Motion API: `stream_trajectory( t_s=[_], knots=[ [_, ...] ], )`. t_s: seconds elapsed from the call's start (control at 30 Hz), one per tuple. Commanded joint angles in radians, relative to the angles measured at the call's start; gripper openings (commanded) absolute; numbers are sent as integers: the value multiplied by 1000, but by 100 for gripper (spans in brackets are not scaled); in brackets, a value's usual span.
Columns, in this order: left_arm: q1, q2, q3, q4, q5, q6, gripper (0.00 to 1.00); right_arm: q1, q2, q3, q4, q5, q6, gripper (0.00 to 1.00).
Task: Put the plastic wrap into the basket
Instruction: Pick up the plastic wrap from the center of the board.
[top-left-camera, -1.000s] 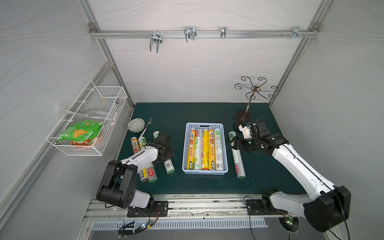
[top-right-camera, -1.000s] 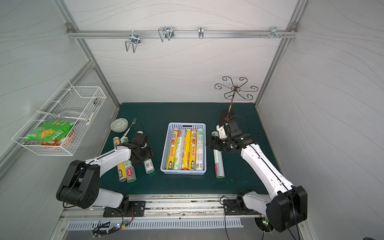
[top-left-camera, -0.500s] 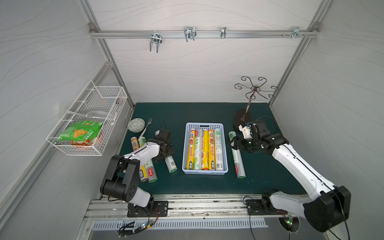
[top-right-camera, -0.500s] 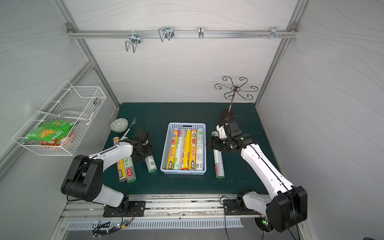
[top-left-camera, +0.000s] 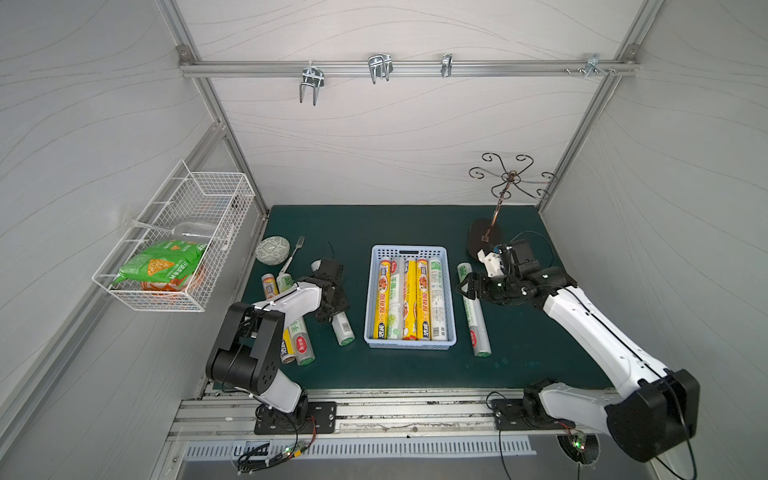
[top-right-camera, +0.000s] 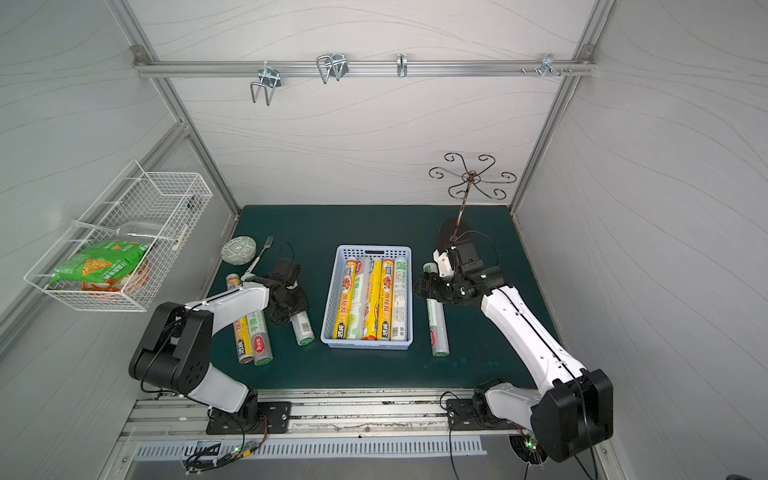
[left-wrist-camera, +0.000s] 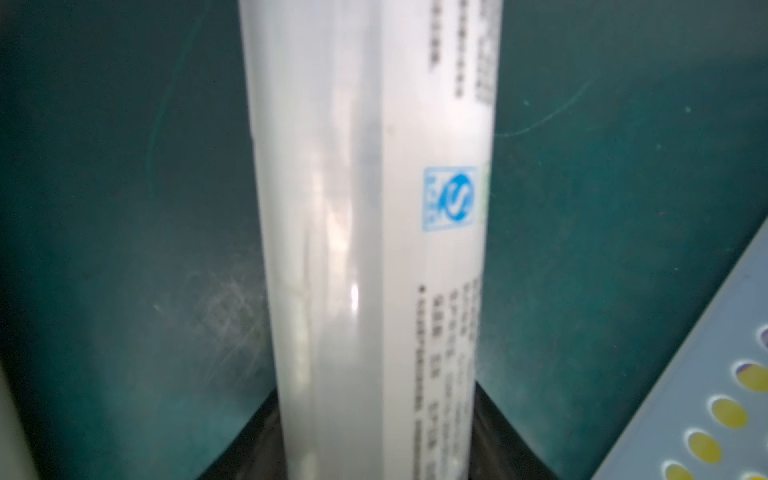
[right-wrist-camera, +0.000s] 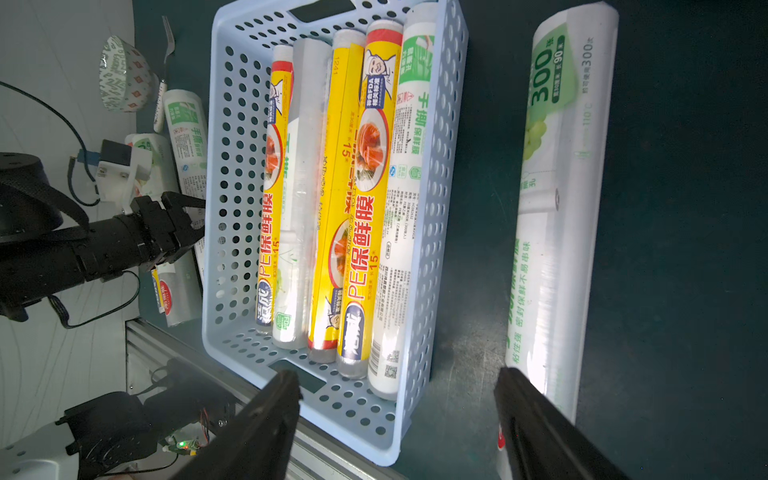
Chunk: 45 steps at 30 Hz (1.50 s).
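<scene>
The light-blue basket (top-left-camera: 409, 249) (top-right-camera: 372, 249) (right-wrist-camera: 440, 195) stands mid-mat with several plastic wrap rolls (top-left-camera: 409, 299) lying lengthwise in it. Left of it, my left gripper (top-left-camera: 332, 306) (top-right-camera: 286, 308) is down on a white-green roll (top-left-camera: 343, 329) (top-right-camera: 302, 329) that lies on the mat. In the left wrist view this roll (left-wrist-camera: 365, 208) fills the gap, with both jaws against its sides. My right gripper (top-left-camera: 465, 286) (right-wrist-camera: 399, 419) hovers open between the basket and another white-green roll (top-left-camera: 473, 316) (right-wrist-camera: 557, 199), holding nothing.
More rolls (top-left-camera: 300, 337) lie at the left under my left arm. A patterned bowl (top-left-camera: 272, 250) and a fork (top-left-camera: 293, 253) sit at the back left. A white wire basket (top-left-camera: 174, 245) hangs on the left wall. A metal hook stand (top-left-camera: 484, 239) stands behind my right gripper.
My left gripper has settled lower over the roll left of the basket and its jaws have narrowed onto it. The right arm has hardly moved.
</scene>
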Motion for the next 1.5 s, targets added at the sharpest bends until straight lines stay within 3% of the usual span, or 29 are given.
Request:
stream_trajectory(
  t_s=[0.0,0.47,0.7,0.93,1.17,1.47],
  knots=[
    [-3,-31,32,1,26,19,49,-9,7,-18,1,6,-13,78],
    [-11,-273,154,-226,53,46,35,-15,-24,-45,26,2,-15,78],
    [-121,-282,329,-346,32,64,34,-15,-33,-50,31,-9,-9,78],
    [-244,-228,484,-381,16,52,32,-15,-42,-52,26,-10,-11,78],
    [-363,-84,596,-362,4,56,30,-16,-35,-50,21,-16,-14,78],
    [-412,71,609,-316,-3,63,27,-23,-32,-58,24,-15,-19,78]
  ],
)
